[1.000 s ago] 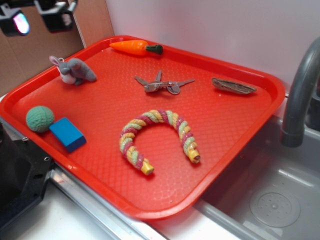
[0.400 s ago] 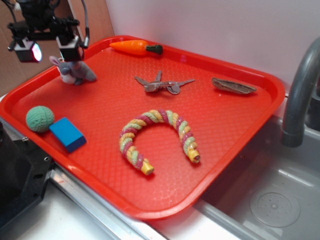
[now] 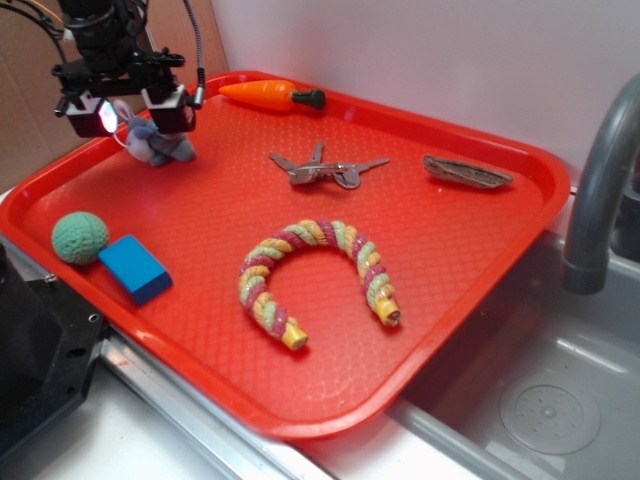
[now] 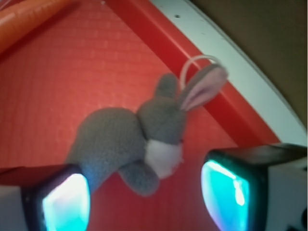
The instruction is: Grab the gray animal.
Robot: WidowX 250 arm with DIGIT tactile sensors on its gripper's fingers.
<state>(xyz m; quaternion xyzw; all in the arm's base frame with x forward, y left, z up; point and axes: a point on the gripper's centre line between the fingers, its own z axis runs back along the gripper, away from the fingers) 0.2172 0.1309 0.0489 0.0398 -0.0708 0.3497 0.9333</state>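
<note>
The gray animal (image 3: 160, 145), a small plush bunny with pinkish ears and a white face, lies at the far left of the red tray (image 3: 450, 260), close to its rim. In the wrist view the gray animal (image 4: 130, 139) lies on its side, just ahead of and partly between the fingers. My gripper (image 3: 133, 108) hangs right over it, open, its glowing pads (image 4: 65, 202) on either side. Nothing is held. The bunny's head is partly hidden behind the gripper in the exterior view.
An orange toy carrot (image 3: 268, 94) lies at the tray's back edge. A green crocheted ball (image 3: 80, 237) and blue block (image 3: 135, 267) sit front left. A metal multi-tool, a striped rope ring (image 3: 315, 275) and a brown piece (image 3: 466, 172) lie further right. A sink with faucet (image 3: 600, 190) is at right.
My gripper has come down and to the right from above the tray's left corner, and now hangs directly over the gray animal. The gray animal has shifted slightly; the other toys have not moved.
</note>
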